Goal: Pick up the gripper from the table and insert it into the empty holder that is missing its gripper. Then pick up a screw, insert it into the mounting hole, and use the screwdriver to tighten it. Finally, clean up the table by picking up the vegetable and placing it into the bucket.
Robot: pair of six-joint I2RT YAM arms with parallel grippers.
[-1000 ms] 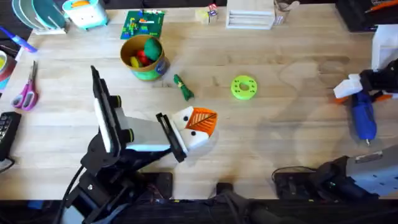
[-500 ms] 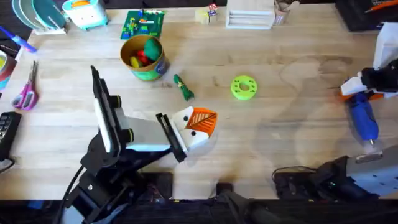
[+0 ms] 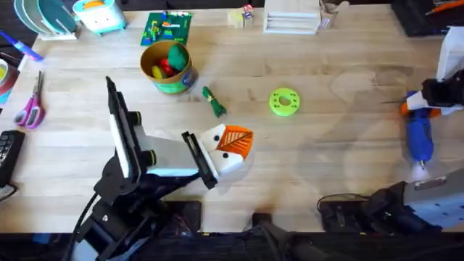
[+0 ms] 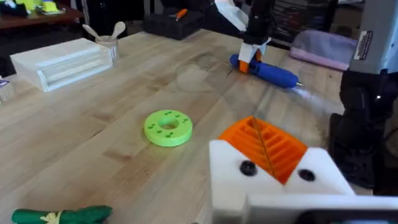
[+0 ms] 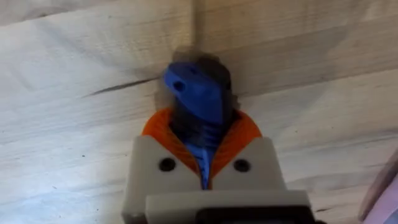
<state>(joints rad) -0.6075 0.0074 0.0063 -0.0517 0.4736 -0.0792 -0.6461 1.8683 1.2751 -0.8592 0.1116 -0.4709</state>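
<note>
Blue cylindrical power screwdriver (image 3: 421, 138): pinched near its rear end between the orange ribbed pads of the right gripper (image 5: 204, 163), at the far right of the light wooden surface (image 3: 326, 156); thin metal bit pointing toward the near edge; touching the surface or just above it, cannot tell.
Right arm: reaching in from the right edge, wrist bent down over the tool.
Left gripper (image 3: 230, 144): white mounts with orange tips pressed together, nothing between them, held well above mid-surface; arm folded close above its base.
Small dark-green leafy toy vegetable (image 3: 214, 102): lying loose between gripper and pail, not yet cleared.
Round yellow-gold pail with green lower band (image 3: 169, 69): upright beyond it, already holding red and green toy pieces.
Bright green round disc (image 3: 284, 101): flat, right of the vegetable.
Progress, judged: screwdriver stage in hand; screw seating not discernible; vegetable clean-up outstanding.
</note>
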